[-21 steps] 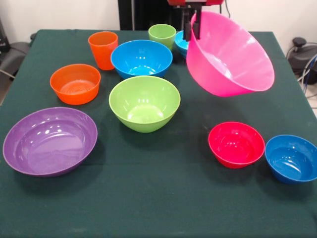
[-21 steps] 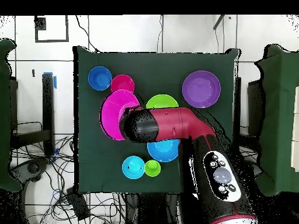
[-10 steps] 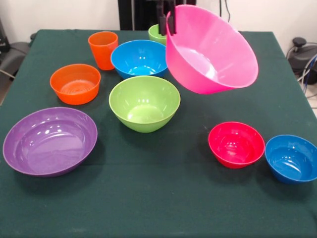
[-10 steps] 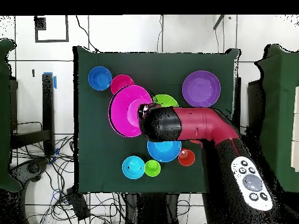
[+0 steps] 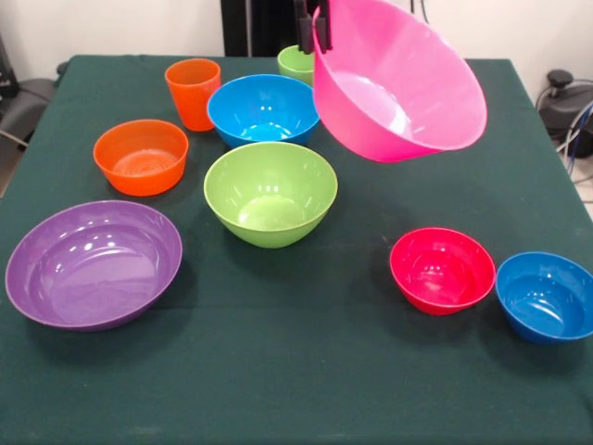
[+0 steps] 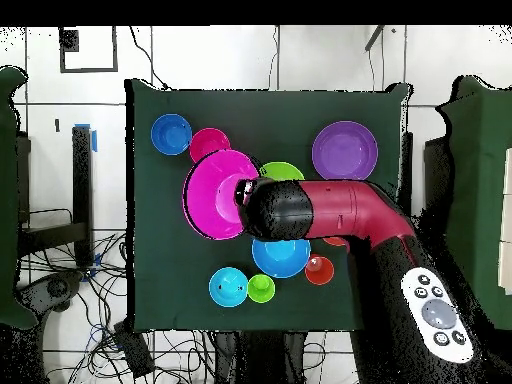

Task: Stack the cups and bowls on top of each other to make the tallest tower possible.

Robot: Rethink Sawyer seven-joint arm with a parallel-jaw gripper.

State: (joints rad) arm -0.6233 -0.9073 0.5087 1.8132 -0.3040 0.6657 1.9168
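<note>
Leftmost on the green table (image 5: 278, 371) sits the purple bowl (image 5: 93, 264), then the orange bowl (image 5: 141, 156), orange cup (image 5: 193, 93), lime bowl (image 5: 271, 192) and large blue bowl (image 5: 264, 109), while the gripper (image 5: 313, 28), clamped on its rim, holds the tilted pink bowl (image 5: 398, 88) aloft behind the red bowl (image 5: 442, 270) and small blue bowl (image 5: 545, 297).

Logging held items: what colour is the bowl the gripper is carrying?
Pink. The bowl hangs tilted from the gripper; clearest in the front view.
</note>
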